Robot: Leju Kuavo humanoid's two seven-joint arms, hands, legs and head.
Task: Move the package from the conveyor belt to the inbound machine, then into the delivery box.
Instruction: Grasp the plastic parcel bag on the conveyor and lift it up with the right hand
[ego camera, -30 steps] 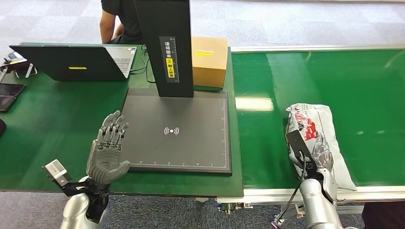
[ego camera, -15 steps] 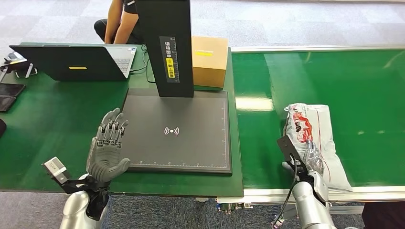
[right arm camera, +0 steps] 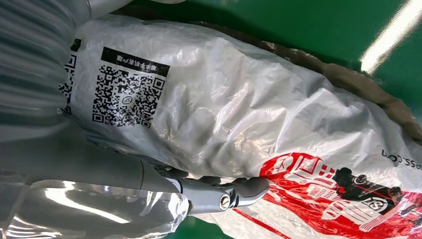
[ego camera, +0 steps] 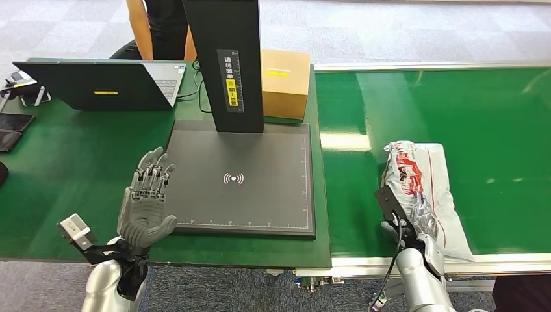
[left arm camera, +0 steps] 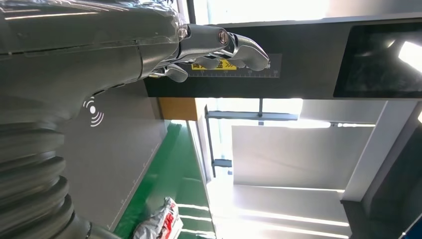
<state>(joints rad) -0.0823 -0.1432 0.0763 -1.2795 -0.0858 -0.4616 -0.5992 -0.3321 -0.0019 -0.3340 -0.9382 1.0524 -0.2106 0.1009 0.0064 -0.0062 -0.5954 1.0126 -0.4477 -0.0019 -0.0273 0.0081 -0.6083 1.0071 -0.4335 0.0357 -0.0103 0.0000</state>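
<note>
The package (ego camera: 423, 177) is a white plastic mailer with red print, lying near the front edge of the green conveyor belt (ego camera: 494, 110). My right hand (ego camera: 410, 218) grips its near end. In the right wrist view the fingers (right arm camera: 234, 191) wrap the crinkled package (right arm camera: 224, 114) beside its QR label. The inbound machine's dark scan pad (ego camera: 260, 195) lies left of the belt, under a black column (ego camera: 224, 58). My left hand (ego camera: 146, 201) is raised with fingers spread at the pad's left edge, holding nothing. A brown cardboard box (ego camera: 284, 81) stands behind the pad.
An open laptop (ego camera: 97, 84) and phones (ego camera: 12, 130) lie on the green table at the left. A person (ego camera: 162, 26) is behind the table at the back. The left wrist view shows my left hand (left arm camera: 99, 50) above the scan pad (left arm camera: 114, 149) and the package (left arm camera: 159, 226) beyond.
My right hand and the package have shifted slightly left and toward me on the belt. The person at the back has moved. My left hand has barely moved.
</note>
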